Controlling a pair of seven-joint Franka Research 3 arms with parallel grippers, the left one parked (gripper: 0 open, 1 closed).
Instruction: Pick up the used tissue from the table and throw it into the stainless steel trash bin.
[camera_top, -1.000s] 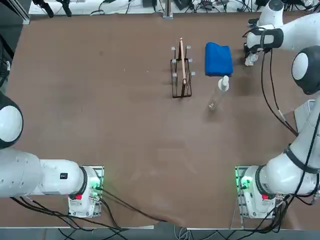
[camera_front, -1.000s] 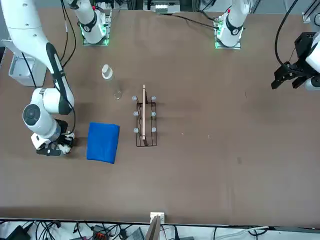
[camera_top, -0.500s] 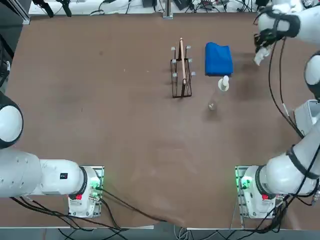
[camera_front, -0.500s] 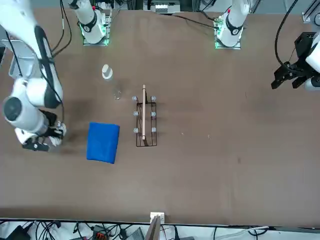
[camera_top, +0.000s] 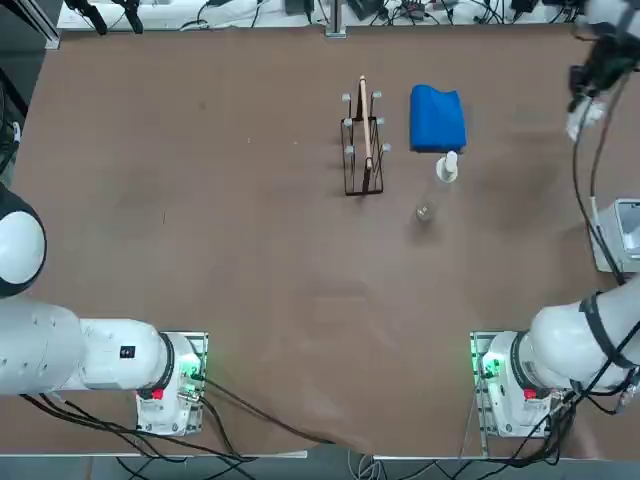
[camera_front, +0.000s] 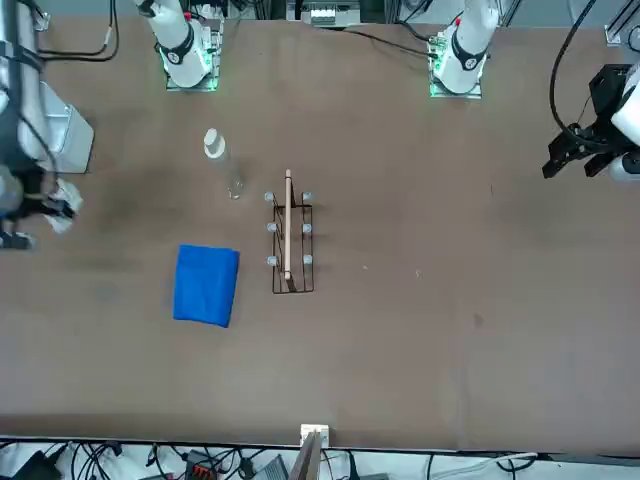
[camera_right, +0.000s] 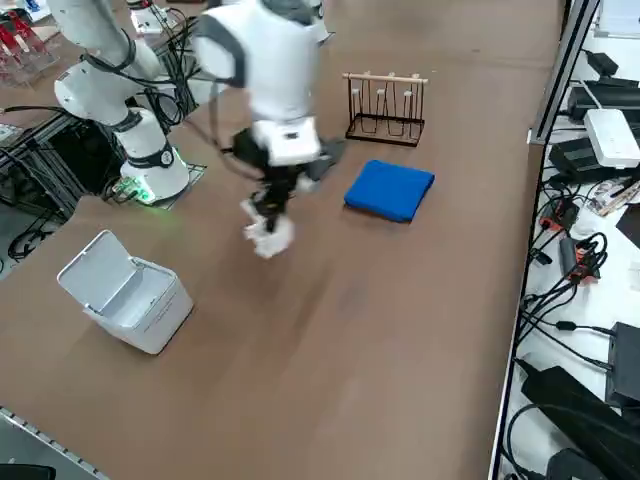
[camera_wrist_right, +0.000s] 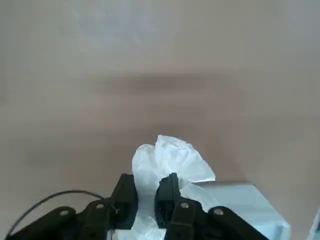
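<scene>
- The right gripper (camera_wrist_right: 146, 192) has its jaws nearly closed, pinching the tissue (camera_wrist_right: 170, 162).
- The crumpled wad sticks out past the fingertips, held above the table (camera_right: 380, 330), near the bin (camera_right: 128, 290).

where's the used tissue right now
The used tissue is off the table, pinched in the right gripper; in the right side view it hangs between the blue cloth and the stainless steel trash bin.

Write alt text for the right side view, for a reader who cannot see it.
The right claw holds the used tissue above the brown table, shut on it. The stainless steel trash bin stands open nearby; a blue cloth and a wire rack lie beyond.
</scene>
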